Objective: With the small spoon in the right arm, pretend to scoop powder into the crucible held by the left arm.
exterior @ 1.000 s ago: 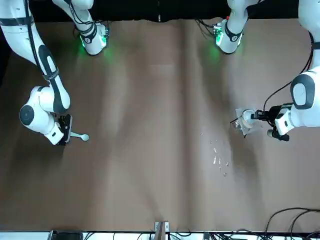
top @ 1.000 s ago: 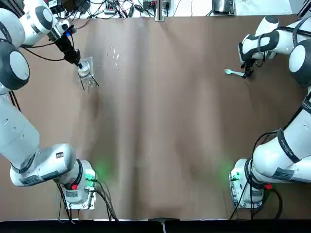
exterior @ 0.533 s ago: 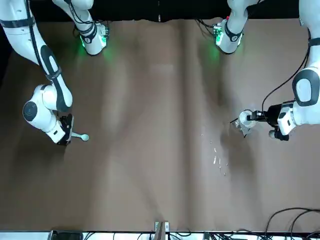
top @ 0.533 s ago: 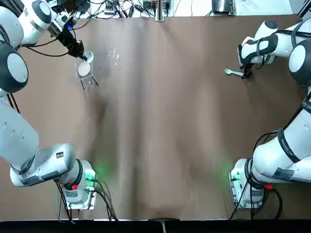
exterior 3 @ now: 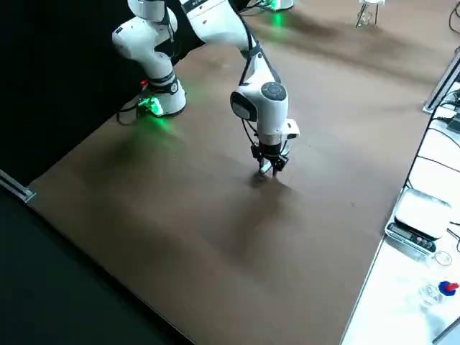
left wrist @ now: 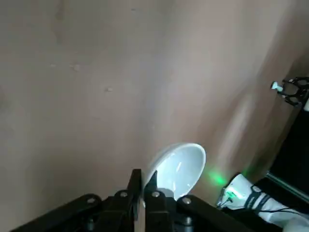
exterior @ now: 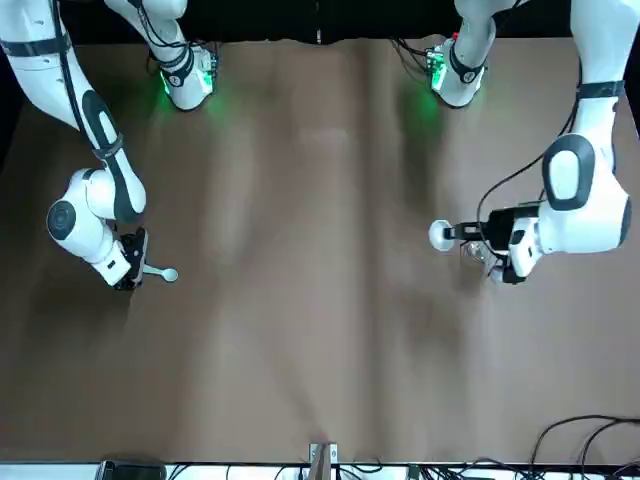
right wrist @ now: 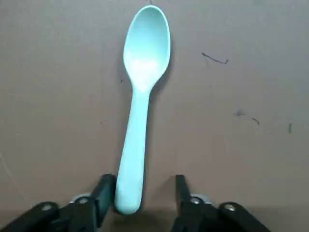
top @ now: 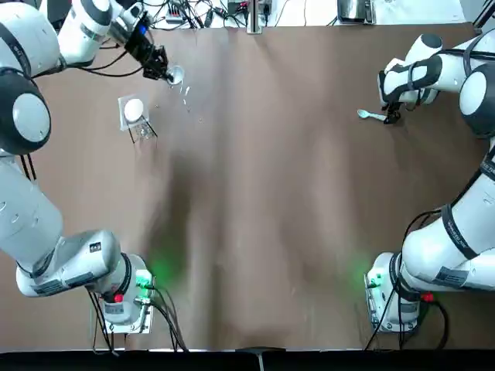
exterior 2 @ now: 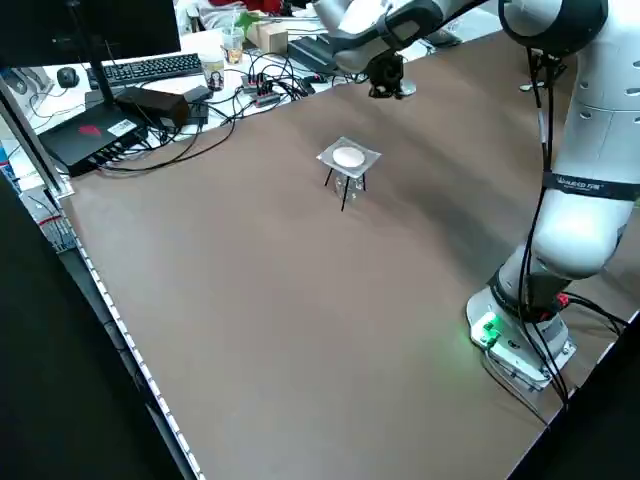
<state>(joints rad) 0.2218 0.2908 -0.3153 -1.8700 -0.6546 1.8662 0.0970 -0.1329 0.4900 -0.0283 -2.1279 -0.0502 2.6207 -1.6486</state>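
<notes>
Left gripper (top: 165, 73): I see it near the table's (top: 271, 193) far-left corner, clamped on the crucible's rim.
Crucible (top: 176, 76): white, held in the air by the left gripper, just inboard of the far-left corner.
Right gripper (top: 392, 116): down at the table near its right edge, toward the far side, jaws apart around the end of the spoon's handle.
Spoon (top: 372, 115): pale, lying flat on the table, bowl pointing away from the right edge toward the middle.
Stand (top: 134, 116): a small legged stand with a white disc (top: 134, 109) on top, near the left edge, on the near side of the crucible and apart from it.
Left wrist view adds: the fingers (left wrist: 136, 181) pinch the crucible (left wrist: 177, 166) by one wall, and the cup is tipped so I look into its mouth. The top view gives me only a white dot.
Right wrist view adds: the handle of the spoon (right wrist: 140, 106) rests against one of the fingers (right wrist: 104, 191), with a bare gap to the other. Neither top nor front view shows that gap.
Front view adds: the crucible (exterior: 441, 235) juts from the left gripper (exterior: 468, 232) toward the table's middle, and the stand is mostly hidden behind that gripper.
Left side view adds: the stand's (exterior 2: 346, 172) thin legs and square top plate.
Right side view: the right gripper (exterior 3: 269, 167) points straight down. I cannot make out the spoon there.
</notes>
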